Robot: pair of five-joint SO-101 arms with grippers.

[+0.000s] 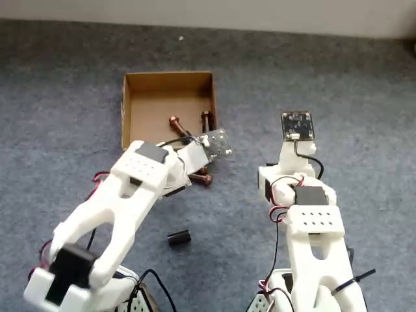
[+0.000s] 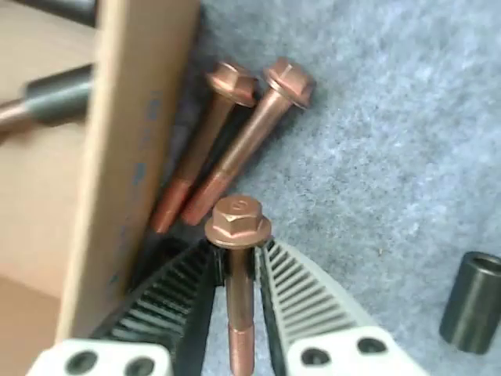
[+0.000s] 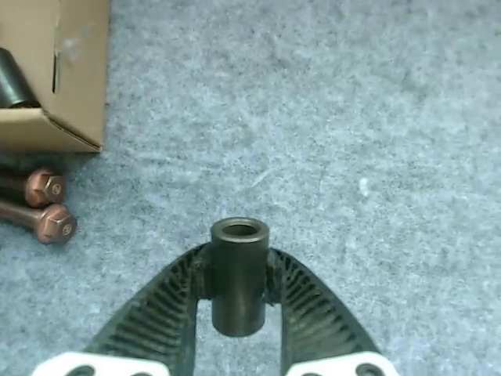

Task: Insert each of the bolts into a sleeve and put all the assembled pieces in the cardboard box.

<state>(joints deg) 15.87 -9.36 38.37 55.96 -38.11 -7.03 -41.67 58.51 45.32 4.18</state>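
Left pincer is clamping a bolt just under its hexagonal head. The head is sticking out past the fingertips and the shank is running back between the jaws toward the wrist. Right pincer is gripping a dark sleeve across its barrel, with the open bore facing away from its own wrist.

In the high view the left arm is leaning in at the corner of the cardboard box nearest the arms. The right arm is standing well apart to the side, so bolt and sleeve are sitting far from each other with bare desk between them.

As I judge it, the coming move is hanging on two long axes falling into one line. The bolt's threaded end has to be entering that bore, yet it is pointing back into the left pincer while the head is leading. The arms will be needing to turn toward each other, and the bolt may be needing a fresh grip or a swing round, before shank and bore are lining up.

Two loose bolts are lying side by side against the box's outer wall, just beyond the left pincer. A spare sleeve is resting on the desk beside the left arm. Assembled pieces are already lying inside the box.
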